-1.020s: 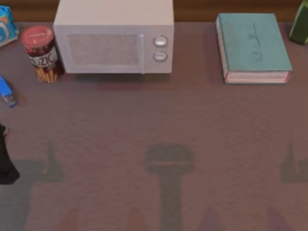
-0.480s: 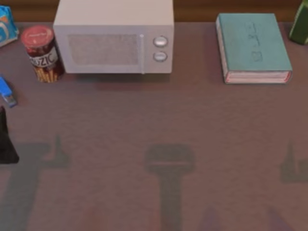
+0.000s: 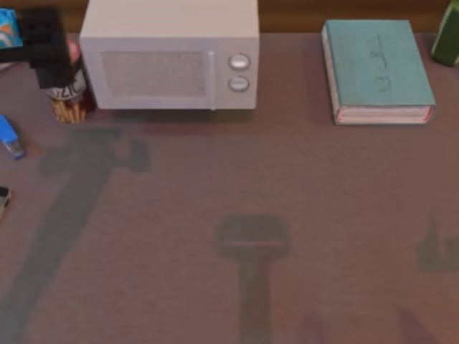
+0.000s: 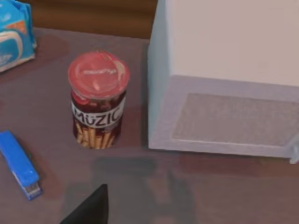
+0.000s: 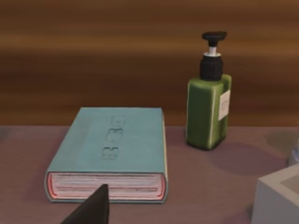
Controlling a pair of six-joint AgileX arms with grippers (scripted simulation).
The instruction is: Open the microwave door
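The left gripper [image 3: 46,39], finger state indeterminable, is shown at the table's far-left corner; the boxy off-white microwave's closed mesh-windowed door [image 3: 154,74] should be hooked by its thin vertical handle [image 3: 211,79].

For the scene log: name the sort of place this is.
Probably a simulated tabletop test bench, not a real kitchen: a closed microwave shares one brown table with a teal book, a blue stapler and a green pump bottle.

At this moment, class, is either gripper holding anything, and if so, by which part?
Nothing is held. The left arm is above the snack can, clear of the shut microwave door; the right arm is out of the top view.
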